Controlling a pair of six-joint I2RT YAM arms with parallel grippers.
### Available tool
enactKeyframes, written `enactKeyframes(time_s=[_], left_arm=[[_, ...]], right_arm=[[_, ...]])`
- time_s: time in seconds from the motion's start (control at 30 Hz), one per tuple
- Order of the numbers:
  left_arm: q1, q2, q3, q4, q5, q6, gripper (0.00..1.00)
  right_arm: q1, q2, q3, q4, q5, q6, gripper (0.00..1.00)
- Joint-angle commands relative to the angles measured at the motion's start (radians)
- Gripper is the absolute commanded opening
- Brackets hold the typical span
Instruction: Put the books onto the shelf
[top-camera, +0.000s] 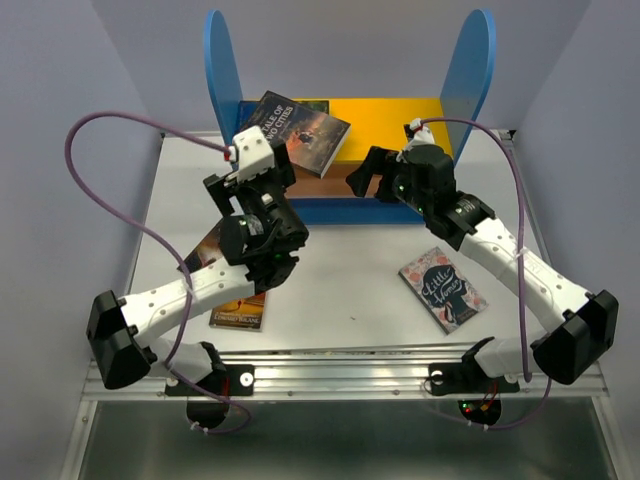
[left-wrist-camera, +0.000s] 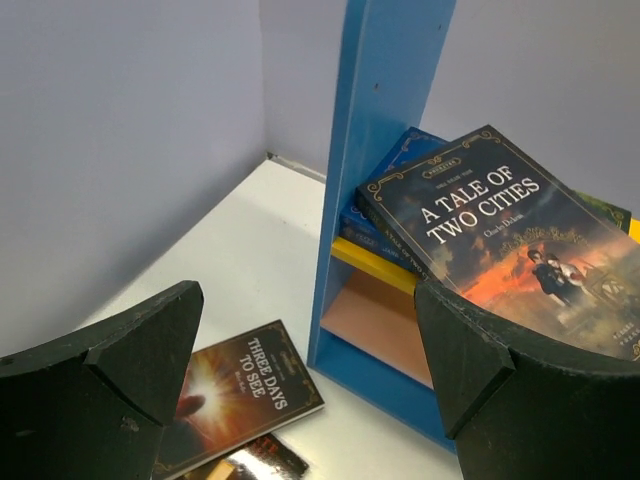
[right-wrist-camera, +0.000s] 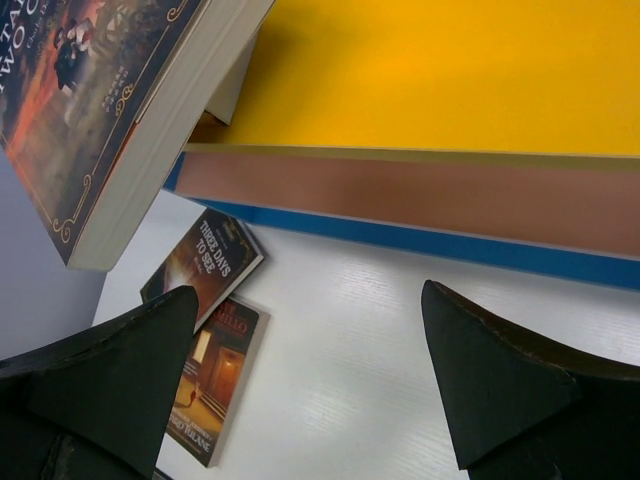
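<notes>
White table (top-camera: 350, 275) is bearing a shelf (top-camera: 222, 70) at twelve o'clock. Left gripper (left-wrist-camera: 307, 292) and right gripper (right-wrist-camera: 308, 295) are gaping empty; edge-pinching the book (top-camera: 443, 288) at five o'clock seems wisest.

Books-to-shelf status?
Done: dark "A Tale of Two Cities" paperback lies atop a blue book on the shelf's yellow upper board.
In hand: nothing; left claw and right claw are open and empty.
Remaining: "Three Days to See", the dark orange-lit paperback touching it, and grey "Little Women" on the white table.
</notes>
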Motion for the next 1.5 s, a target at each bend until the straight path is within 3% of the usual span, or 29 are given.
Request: enactKeyframes(time_s=[0.0, 0.1, 0.37, 0.47, 0.53, 0.63, 0.77, 1.23, 1.33, 1.47], left_arm=[[0.019, -0.106, -0.07, 0.796, -0.211, -0.205, 0.99], [0.018, -0.07, -0.048, 0.795, -0.201, -0.045, 0.99], [-0.01, 0.003, -0.002, 0.799, -0.213, 0.554, 0.99], [-0.014, -0.071, -0.089, 0.796, -0.17, 0.518, 0.99], [-0.021, -0.1, -0.122, 0.796, -0.141, 0.581, 0.99], [-0.021, -0.14, -0.155, 0.713, -0.15, 0.443, 0.99], [0.047, -0.123, -0.166, 0.785, -0.214, 0.344, 0.99], [0.111, -0.05, -0.145, 0.795, -0.214, 0.228, 0.99], [0.186, -0.057, -0.172, 0.795, -0.164, 0.055, 0.99], [0.225, -0.105, -0.231, 0.781, 0.073, -0.267, 0.99]], right_arm=[[-0.006, -0.015, 0.035, 0.063, -0.013, 0.01, 0.99], [-0.006, -0.027, 0.02, 0.063, -0.012, 0.01, 0.99], [-0.006, -0.075, -0.02, 0.064, 0.015, -0.004, 0.99], [-0.006, -0.095, -0.037, 0.063, 0.03, -0.009, 1.0], [-0.006, -0.101, -0.047, 0.061, 0.047, -0.009, 1.0], [-0.006, -0.104, -0.054, 0.063, 0.054, -0.006, 1.0], [-0.006, -0.105, -0.061, 0.06, 0.044, 0.008, 1.0], [-0.006, -0.177, -0.132, 0.046, 0.061, 0.036, 1.0], [-0.006, -0.19, -0.147, 0.046, 0.061, 0.037, 1.0], [-0.006, -0.21, -0.162, 0.055, 0.073, 0.051, 1.0]])
